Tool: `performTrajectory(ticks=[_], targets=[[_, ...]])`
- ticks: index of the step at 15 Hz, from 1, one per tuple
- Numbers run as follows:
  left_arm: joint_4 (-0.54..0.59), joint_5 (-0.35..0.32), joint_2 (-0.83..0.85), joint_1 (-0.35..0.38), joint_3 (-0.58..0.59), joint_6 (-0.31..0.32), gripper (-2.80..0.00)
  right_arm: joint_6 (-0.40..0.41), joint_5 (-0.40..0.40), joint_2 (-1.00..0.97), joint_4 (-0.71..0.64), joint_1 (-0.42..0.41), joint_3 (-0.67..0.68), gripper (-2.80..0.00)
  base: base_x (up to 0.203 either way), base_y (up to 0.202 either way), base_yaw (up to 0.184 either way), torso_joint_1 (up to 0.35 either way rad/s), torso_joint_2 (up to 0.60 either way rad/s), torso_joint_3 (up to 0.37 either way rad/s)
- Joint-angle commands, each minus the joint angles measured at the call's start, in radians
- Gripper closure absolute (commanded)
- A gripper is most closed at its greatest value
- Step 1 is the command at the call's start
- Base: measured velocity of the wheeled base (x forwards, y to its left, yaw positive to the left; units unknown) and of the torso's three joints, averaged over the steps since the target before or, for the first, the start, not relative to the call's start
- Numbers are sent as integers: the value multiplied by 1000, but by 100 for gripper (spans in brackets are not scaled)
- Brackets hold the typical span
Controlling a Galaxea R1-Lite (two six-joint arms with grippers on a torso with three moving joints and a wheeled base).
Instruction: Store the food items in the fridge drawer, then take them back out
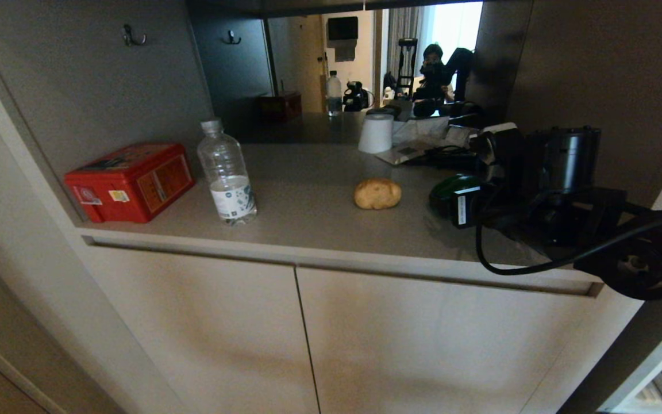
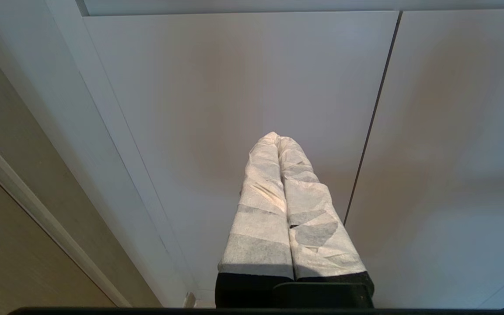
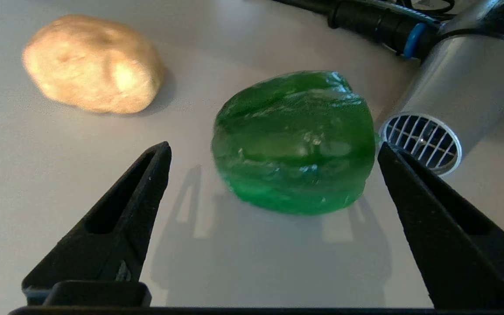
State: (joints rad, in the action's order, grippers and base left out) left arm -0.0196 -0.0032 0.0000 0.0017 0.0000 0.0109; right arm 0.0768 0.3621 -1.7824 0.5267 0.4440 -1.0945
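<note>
Grey laminate countertop (image 1: 308,190) fills your head view, and both food items sit on it: one rounded tan-yellow potato-like lump (image 1: 377,194) near the middle, and to its right one glossy green bell pepper (image 1: 449,192), partly hidden behind the right gripper (image 1: 462,208). Further left stand one clear plastic water bottle (image 1: 227,173) and one red rectangular box (image 1: 130,181); a white paper cup (image 1: 376,133) sits at the far side. No fridge drawer shows anywhere, only two beige cabinet doors (image 1: 204,333) below the counter.

Your left wrist view shows the left gripper (image 2: 277,136) parked low in front of those cabinet doors, its taped fingers (image 2: 260,205) pressed together on nothing.

Your right wrist view has the black fingers (image 3: 120,218) spread wide, with the pepper (image 3: 293,142) just beyond the tips and nearer the right one, untouched. The potato (image 3: 92,63) lies apart from it, and one silver hair dryer (image 3: 449,105) lies just beside the pepper.

You seem to be at the reach for the pepper. Next, I'd judge, push forward until the fingers straddle it, keeping clear of the dryer's nozzle, then close.
</note>
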Motion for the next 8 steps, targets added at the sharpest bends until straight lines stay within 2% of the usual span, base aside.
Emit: performTrajectory(ticks=[1, 8], targets=[[0, 0, -2, 0, 11, 0, 0, 1, 1, -26, 11, -8, -18, -280, 0, 0, 0, 0, 0, 0], [0, 0, -2, 1, 11, 0, 0, 1, 1, -78, 18, -35, -45, -280, 0, 0, 0, 0, 0, 0]])
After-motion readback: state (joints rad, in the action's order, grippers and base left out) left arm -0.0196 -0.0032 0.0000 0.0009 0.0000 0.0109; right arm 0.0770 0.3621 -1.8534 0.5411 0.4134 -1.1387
